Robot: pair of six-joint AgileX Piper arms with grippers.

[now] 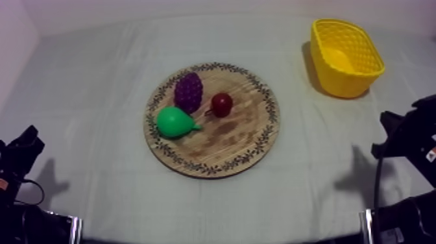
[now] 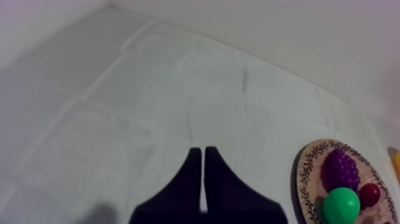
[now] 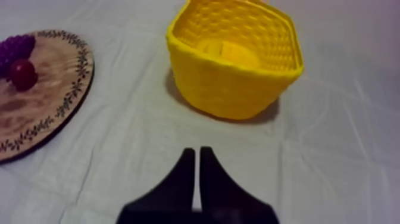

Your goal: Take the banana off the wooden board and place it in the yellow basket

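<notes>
— Since the banana (image 3: 229,53) already lies inside the basket (image 3: 238,89), far right on the desk (image 1: 97,97), which arm sits nearer?
— The right; right fingers (image 3: 197,152) and left fingers (image 2: 203,152) are both closed, empty.

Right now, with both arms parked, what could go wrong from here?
1. The round wooden board carries purple grapes, a green pear and a small red fruit; a grasp there would likely take the wrong fruit.
2. A yellow shape inside the yellow woven basket may be the banana; it blends with the basket, so completion could be misjudged.
</notes>
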